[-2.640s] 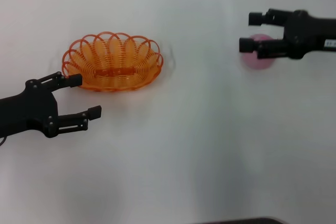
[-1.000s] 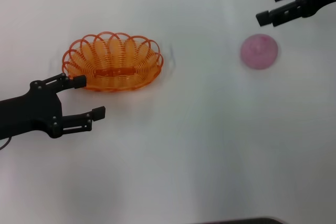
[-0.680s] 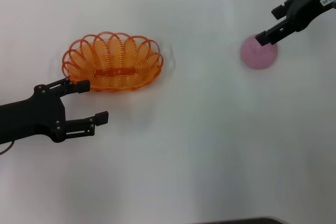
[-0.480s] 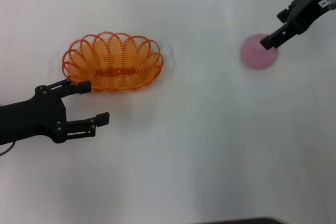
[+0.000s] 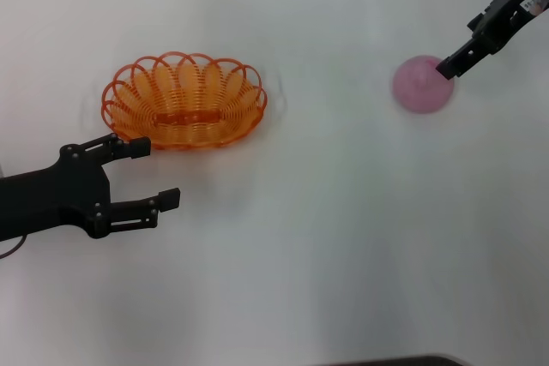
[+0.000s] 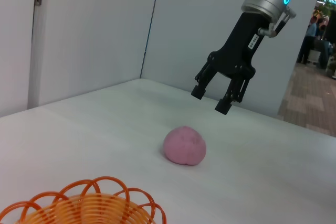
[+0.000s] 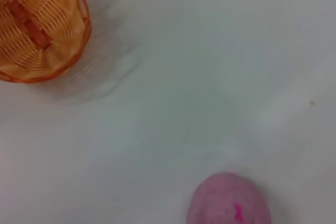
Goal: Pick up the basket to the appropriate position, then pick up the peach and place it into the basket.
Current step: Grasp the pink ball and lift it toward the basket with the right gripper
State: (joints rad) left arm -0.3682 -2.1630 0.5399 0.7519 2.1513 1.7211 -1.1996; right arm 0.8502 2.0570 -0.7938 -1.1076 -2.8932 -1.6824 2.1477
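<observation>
Basket (image 5: pixel 184 101): an oval orange openwork container with a scalloped rim and a flat orange strip across its bottom, standing upright on the white table (image 5: pixel 309 237) toward the robot's left side. It holds nothing. Part of its rim also appears in the left wrist view (image 6: pixel 84 205) and in the right wrist view (image 7: pixel 39 24).

Peach (image 5: pixel 422 84): a round, matte pink fruit resting on the table well apart from the basket, toward the robot's right. It is seen again in the left wrist view (image 6: pixel 184 146) and in the right wrist view (image 7: pixel 229 199), where darker pink mottling shows on its skin.

Left gripper (image 5: pixel 147 175): black, jaws spread and grasping nothing, just beside the near rim of the basket; its upper finger lies close to the rim, though contact cannot be confirmed.

Right gripper (image 6: pixel 211 99): black, fingers parted and holding nothing, raised above the table near the peach and clear of it, as the left wrist view shows. In the head view (image 5: pixel 451 64) its tip overlaps the peach's far right edge.
</observation>
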